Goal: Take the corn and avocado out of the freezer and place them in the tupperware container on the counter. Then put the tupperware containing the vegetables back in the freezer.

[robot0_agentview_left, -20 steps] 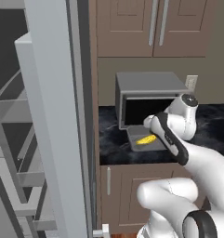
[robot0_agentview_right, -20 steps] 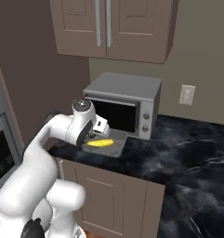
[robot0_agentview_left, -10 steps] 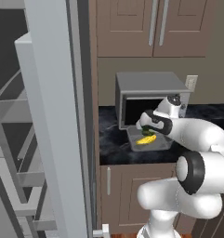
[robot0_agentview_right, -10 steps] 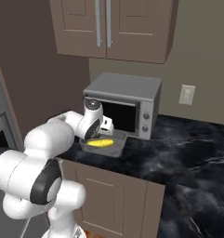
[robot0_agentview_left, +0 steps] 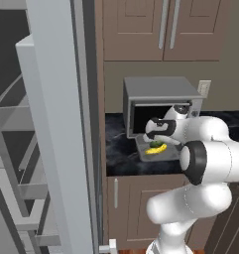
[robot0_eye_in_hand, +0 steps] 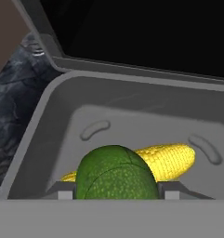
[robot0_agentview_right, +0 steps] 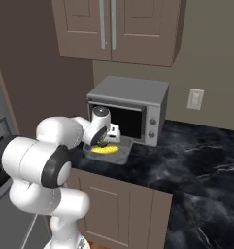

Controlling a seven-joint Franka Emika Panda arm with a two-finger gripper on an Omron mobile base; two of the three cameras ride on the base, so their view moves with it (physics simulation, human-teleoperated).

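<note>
Holding avocado over corn inside tupperware container.

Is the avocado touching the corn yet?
Cannot tell. In the hand view the avocado overlaps the corn, hiding any contact or gap.

You are looking at a glossy white arm of bulbous, rounded segments, rising at the lower right of the left base view and lower left of the right base view. Dark charcoal rings are banding its joints. A white wrist cylinder is wearing a dark circular cap near mid-frame. No cables are showing.
</note>
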